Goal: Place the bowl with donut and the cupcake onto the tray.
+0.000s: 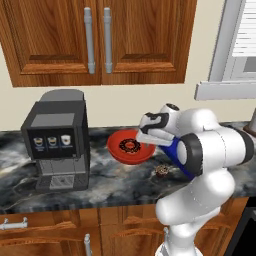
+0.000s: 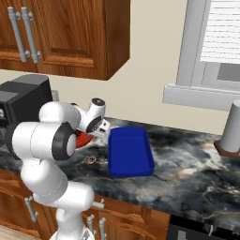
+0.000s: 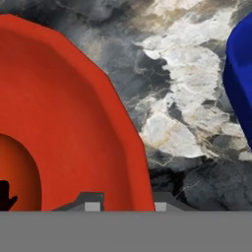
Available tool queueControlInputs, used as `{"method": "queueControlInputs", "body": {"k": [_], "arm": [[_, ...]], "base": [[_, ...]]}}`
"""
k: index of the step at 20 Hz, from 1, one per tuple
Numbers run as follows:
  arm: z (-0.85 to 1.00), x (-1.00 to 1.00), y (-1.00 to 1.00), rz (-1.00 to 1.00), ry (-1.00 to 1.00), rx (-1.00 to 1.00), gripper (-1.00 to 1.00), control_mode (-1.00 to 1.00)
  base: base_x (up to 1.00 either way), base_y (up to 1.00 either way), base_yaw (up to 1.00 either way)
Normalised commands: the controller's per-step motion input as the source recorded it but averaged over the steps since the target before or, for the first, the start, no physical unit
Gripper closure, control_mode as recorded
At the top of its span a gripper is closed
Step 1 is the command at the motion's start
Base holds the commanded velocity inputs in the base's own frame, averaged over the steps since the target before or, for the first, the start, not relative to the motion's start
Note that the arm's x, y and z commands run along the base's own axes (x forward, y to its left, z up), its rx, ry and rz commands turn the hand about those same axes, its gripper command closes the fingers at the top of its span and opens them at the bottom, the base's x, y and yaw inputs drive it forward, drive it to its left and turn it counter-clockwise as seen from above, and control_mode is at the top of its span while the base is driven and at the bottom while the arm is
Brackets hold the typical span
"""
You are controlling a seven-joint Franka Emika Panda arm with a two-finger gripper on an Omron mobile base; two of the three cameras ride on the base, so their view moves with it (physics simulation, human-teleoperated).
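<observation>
The red bowl (image 1: 120, 152) (image 3: 64, 123) is tilted toward the base, and the dark sprinkled donut (image 1: 130, 146) lies inside it. My gripper (image 1: 151, 136) (image 3: 125, 205) is shut on the bowl's right rim, with one fingertip on either side of the wall. In the right base view my arm hides most of the bowl (image 2: 83, 138). The small brown cupcake (image 1: 161, 171) (image 2: 89, 160) stands on the counter in front of the bowl, just left of the blue tray (image 2: 129, 151) (image 3: 241, 83). My forearm covers most of the tray (image 1: 175, 152) in the left base view.
A black coffee machine (image 1: 57, 142) stands on the dark marble counter (image 1: 110, 182) left of the bowl. A grey cylinder (image 2: 233, 126) stands at the far right under the window. Wooden wall cabinets (image 1: 95, 40) hang above.
</observation>
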Motion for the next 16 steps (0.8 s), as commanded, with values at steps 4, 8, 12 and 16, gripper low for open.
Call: {"method": "queueControlInputs", "body": {"k": [4,8,12,16], "arm": [[0.36,-0.23,0.00,-0.03,-0.02,0.02,1.00,-1.00],[0.32,-0.26,-0.04,-0.09,-0.02,0.00,1.00,-1.00],[0.34,-0.03,-0.40,-0.07,0.00,0.00,1.00,-1.00],[0.34,-0.01,-0.63,-0.06,0.00,0.00,1.00,-1.00]], "base": [[0.00,0.00,0.00],[0.00,0.00,0.00],[0.00,0.00,0.00],[0.00,0.00,0.00]]}}
